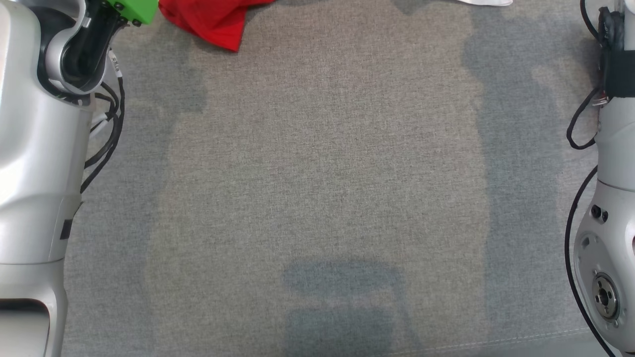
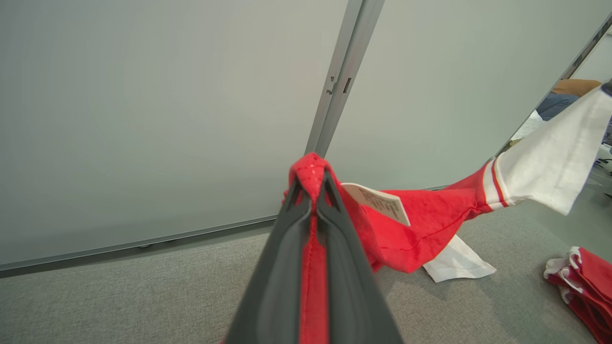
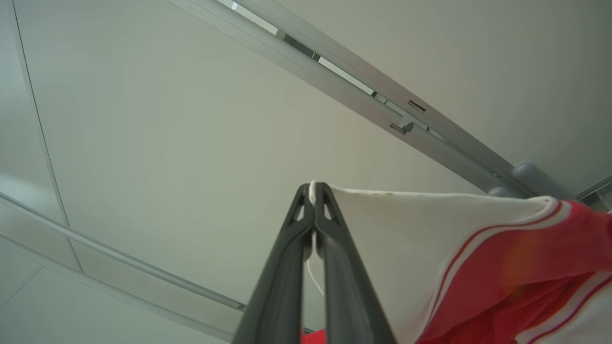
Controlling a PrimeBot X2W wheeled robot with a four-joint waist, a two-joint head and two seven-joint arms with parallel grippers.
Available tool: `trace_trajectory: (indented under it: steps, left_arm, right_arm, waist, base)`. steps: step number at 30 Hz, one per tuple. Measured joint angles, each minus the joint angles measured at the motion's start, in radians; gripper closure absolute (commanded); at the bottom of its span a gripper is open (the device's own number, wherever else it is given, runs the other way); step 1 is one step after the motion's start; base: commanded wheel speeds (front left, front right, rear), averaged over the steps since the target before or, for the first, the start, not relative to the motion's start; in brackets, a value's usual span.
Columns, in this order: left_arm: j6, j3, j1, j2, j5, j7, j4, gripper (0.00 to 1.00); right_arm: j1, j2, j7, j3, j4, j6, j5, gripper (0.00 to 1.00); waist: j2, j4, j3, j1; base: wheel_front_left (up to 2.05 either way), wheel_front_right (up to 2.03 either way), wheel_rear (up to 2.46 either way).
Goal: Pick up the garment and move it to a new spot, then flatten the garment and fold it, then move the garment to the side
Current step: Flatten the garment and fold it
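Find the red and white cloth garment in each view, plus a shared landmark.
Head view: red and white cloth garment at top edge, left.
Left wrist view: centre to right, in left gripper.
Right wrist view: lower right, in right gripper.
Landmark: grey metal wall rail, both wrist views.

Garment (image 1: 208, 20) runs off the head view's top edge.

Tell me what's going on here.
The robot has a red and white fabric garment pinched in both arms. The left end effector is shut on a red edge, the right end effector on a white edge, so the cloth hangs stretched between them over the grey woven surface. It is not yet laid flat or folded. A pile of similar red and white clothes lies off to one side.
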Motion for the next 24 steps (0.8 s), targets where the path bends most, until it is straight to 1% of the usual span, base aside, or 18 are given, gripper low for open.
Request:
trace_trajectory:
  steps: [3, 6, 7, 10, 13, 16, 18, 21, 24]
  left_arm:
    - [-0.008, 0.02, 0.0, -0.01, -0.031, -0.016, 0.005, 1.0]
    - [-0.019, 0.044, 0.005, -0.038, -0.093, -0.04, 0.007, 1.0]
    - [-0.019, 0.044, 0.005, -0.038, -0.093, -0.04, 0.007, 1.0]
    - [-0.029, 0.041, 0.038, -0.042, -0.108, -0.053, 0.002, 1.0]
    - [-0.029, 0.037, 0.098, -0.03, -0.12, -0.06, -0.013, 1.0]
    - [-0.035, 0.052, 0.15, -0.019, -0.164, -0.06, -0.06, 1.0]
    - [-0.038, 0.059, 0.175, 0.002, -0.173, -0.06, -0.099, 1.0]
    - [-0.038, 0.076, 0.212, 0.031, -0.205, -0.045, -0.162, 1.0]
    - [-0.038, 0.089, 0.253, 0.059, -0.229, -0.025, -0.225, 1.0]
  right_arm:
    - [0.0, 0.0, 0.0, -0.001, -0.006, 0.005, 0.007, 1.0]
    - [0.015, 0.0, 0.0, -0.002, -0.026, 0.041, 0.032, 1.0]
    - [0.015, 0.0, 0.0, -0.002, -0.026, 0.041, 0.032, 1.0]
    - [0.076, 0.0, 0.0, -0.008, -0.058, 0.068, 0.06, 1.0]
    - [0.142, 0.002, 0.0, -0.028, -0.113, 0.084, 0.087, 1.0]
    - [0.18, 0.001, 0.0, -0.064, -0.198, 0.097, 0.128, 1.0]
    - [0.202, 0.001, -0.001, -0.089, -0.258, 0.105, 0.147, 1.0]
    - [0.24, -0.003, -0.006, -0.126, -0.349, 0.105, 0.153, 1.0]
    - [0.272, -0.034, -0.009, -0.168, -0.435, 0.101, 0.154, 1.0]
  waist:
    - [0.0, 0.001, -0.016, 0.0]
    - [0.0, 0.002, -0.033, 0.0]
    - [0.0, 0.002, -0.033, 0.0]
    - [0.0, 0.003, -0.059, 0.0]
    - [0.0, 0.003, -0.09, 0.0]
    - [0.0, 0.003, -0.125, 0.0]
    - [0.0, 0.001, -0.149, 0.0]
    - [0.0, -0.002, -0.187, 0.0]
    - [0.0, -0.007, -0.226, 0.0]
  base:
    - [0.0, 0.0, 0.0]
    - [0.0, 0.0, 0.0]
    - [0.0, 0.0, 0.0]
    - [0.0, 0.0, 0.0]
    - [0.0, 0.0, 0.0]
    - [0.0, 0.0, 0.0]
    - [0.0, 0.0, 0.0]
    - [0.0, 0.0, 0.0]
    - [0.0, 0.0, 0.0]
